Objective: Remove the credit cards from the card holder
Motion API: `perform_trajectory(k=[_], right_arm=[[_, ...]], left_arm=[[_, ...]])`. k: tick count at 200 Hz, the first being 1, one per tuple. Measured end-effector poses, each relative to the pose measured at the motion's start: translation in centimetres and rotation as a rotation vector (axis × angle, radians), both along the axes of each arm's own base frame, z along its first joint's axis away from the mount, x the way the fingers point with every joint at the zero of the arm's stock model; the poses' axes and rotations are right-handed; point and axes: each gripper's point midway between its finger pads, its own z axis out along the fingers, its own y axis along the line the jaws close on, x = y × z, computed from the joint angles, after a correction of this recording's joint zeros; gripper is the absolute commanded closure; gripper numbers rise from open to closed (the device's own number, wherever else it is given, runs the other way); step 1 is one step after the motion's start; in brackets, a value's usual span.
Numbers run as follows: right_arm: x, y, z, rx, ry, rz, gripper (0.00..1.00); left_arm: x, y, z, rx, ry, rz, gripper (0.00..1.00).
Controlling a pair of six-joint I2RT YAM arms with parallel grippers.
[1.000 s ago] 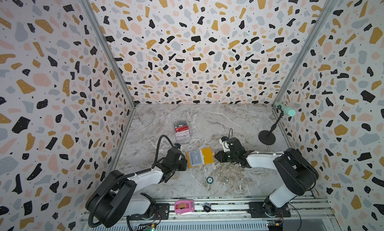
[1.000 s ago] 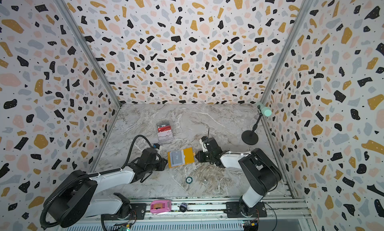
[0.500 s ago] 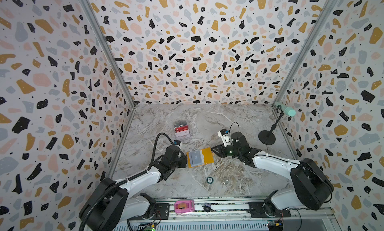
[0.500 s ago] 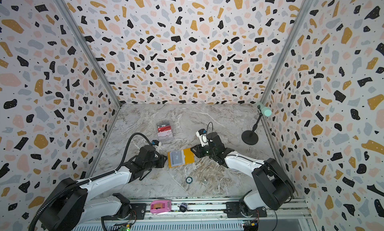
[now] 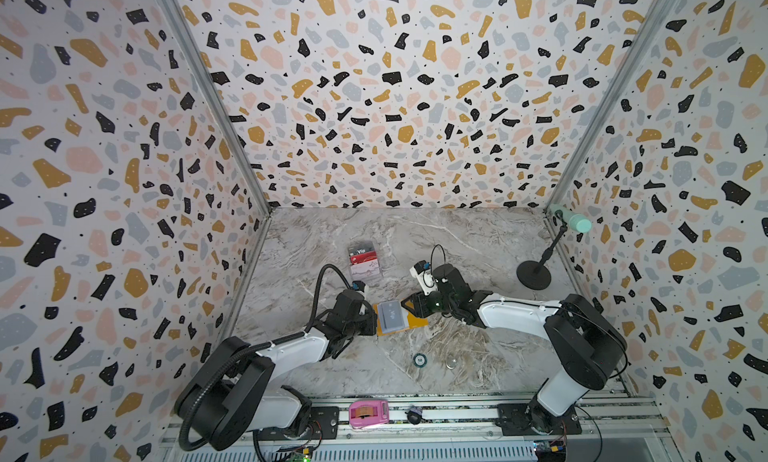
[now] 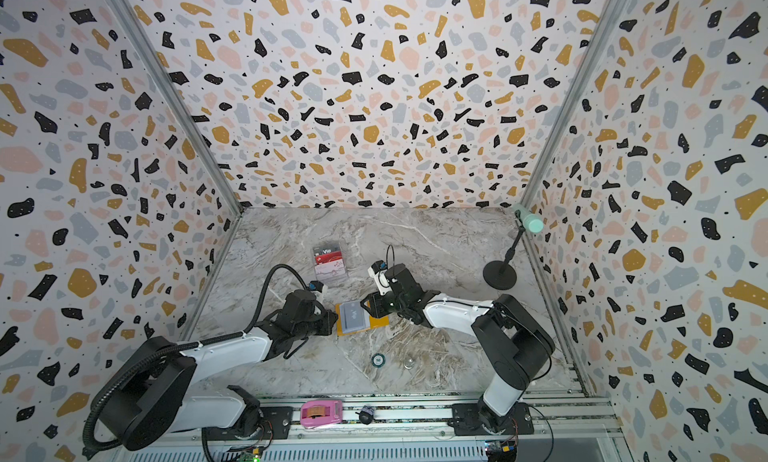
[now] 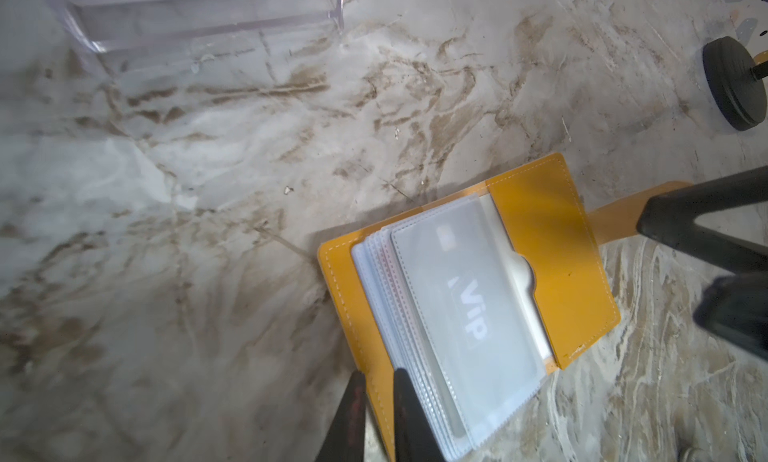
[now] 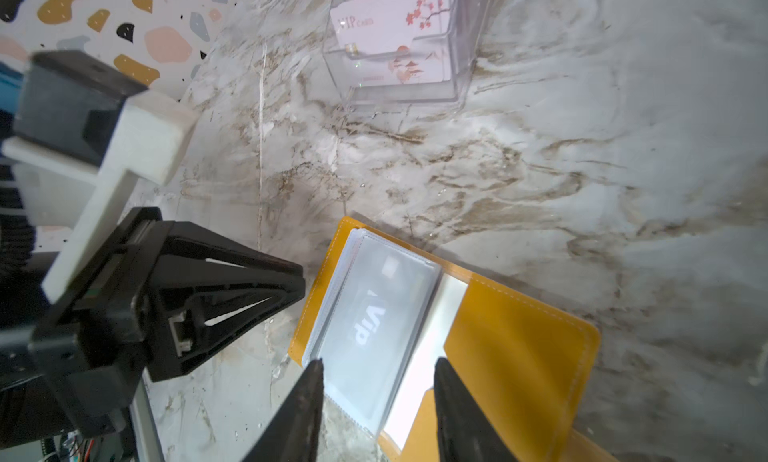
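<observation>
- Right wrist view: the right gripper (image 8: 379, 360) hangs over the open card holder (image 8: 519, 347). Its fingers are apart, one on each side of the clear sleeve stack (image 8: 332, 298). They do not touch the plastic.
- The uppermost sleeve shows the Vip card (image 8: 370, 318), not yet drawn out.
- In both top views the card holder lies flat on the marble table (image 5: 415, 239), directly between the two arms. Its spine runs roughly near to far and its covers spread left and right.
- The Vip card's long axis follows the spine, near to far, and the right gripper's fingers bracket its short width. A pull would probably have to run along that long axis. Which sleeve edge is open cannot be told.
- Left wrist view: the left gripper (image 7: 379, 372) is closing around the left cover's outer edge, not yet gripping it.
- The right arm is nearer the card and looks set to do the drawing, while the left arm looks set to anchor.
- An acrylic stand (image 5: 365, 268) already holding cards sits farther back and slightly left, well apart.
</observation>
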Motion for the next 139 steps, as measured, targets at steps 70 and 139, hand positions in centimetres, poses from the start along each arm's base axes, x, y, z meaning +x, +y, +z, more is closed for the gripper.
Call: perform_trajectory(k=[70, 139], right_arm=[[-0.2, 1.1, -2.1, -0.099, -0.039, 0.009, 0.45], [-0.7, 2.3, -3.3, -0.168, -0.078, 0.039, 0.33]], left_arm=[[0.5, -0.6, 0.1, -0.026, -0.018, -0.007, 0.87], [0.5, -0.7, -0.5, -0.038, -0.007, 0.003, 0.91]])
